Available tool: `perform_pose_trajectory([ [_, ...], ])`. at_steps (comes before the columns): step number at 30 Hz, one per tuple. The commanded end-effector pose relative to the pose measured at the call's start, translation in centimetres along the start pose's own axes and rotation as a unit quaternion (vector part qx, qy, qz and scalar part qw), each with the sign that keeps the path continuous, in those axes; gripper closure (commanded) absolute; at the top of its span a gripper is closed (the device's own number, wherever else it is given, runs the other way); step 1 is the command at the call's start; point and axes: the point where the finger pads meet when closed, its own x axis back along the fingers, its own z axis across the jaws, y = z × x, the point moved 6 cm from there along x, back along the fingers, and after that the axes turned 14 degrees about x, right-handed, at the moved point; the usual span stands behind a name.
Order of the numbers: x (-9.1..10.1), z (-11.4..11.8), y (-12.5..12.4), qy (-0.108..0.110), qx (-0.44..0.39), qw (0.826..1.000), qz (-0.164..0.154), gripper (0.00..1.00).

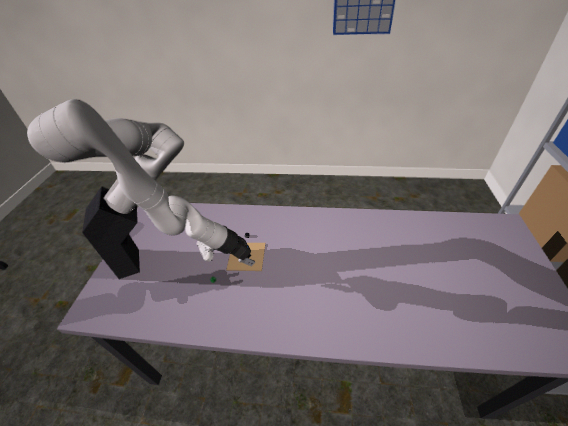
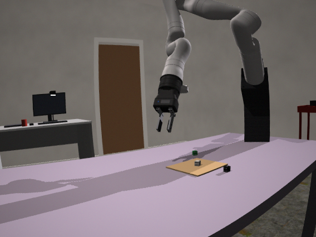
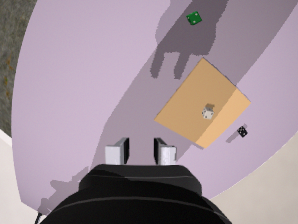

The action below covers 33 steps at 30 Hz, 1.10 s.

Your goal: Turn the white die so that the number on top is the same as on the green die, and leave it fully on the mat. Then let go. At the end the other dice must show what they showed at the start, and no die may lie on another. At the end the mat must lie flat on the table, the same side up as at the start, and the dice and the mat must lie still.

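Two fingers of the gripper [image 2: 165,131] hang partly apart with nothing between them, pointing down, high above the table [image 2: 139,200]. Below them and well apart sits the white die [image 2: 197,162], a cube with no long axis, resting square near the middle of the tan mat [image 2: 183,167]; its pips are too small to read. In the wrist view the die [image 3: 208,111] lies ahead and to the right of the fingertips. Beyond the mat's far side stands the green die [image 2: 194,152]; just beside its right corner stands the black die [image 2: 227,168]. Both rest on the lilac table, crossed by the arm's shadows. Behind are a brown door [image 2: 120,97] and a desk with a monitor [image 2: 49,104].
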Motion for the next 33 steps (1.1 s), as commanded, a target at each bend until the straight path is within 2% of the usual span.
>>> perform_pose_trajectory([
  [1, -0.1, -0.4, 0.6, 0.006, -0.009, 1.000, 0.030, 0.36],
  [8, -0.6, -0.2, 3.7, 0.028, -0.007, 0.995, 0.098, 0.36],
  [16, -1.0, 2.1, 6.6, 0.054, -0.006, 0.984, 0.170, 0.36],
  [18, -1.0, 2.1, 6.6, 0.054, -0.006, 0.984, 0.170, 0.36],
  [26, -1.0, 5.2, 8.5, 0.075, -0.005, 0.971, 0.227, 0.36],
  [33, -0.8, 7.3, 9.2, 0.087, -0.005, 0.961, 0.261, 0.36],
])
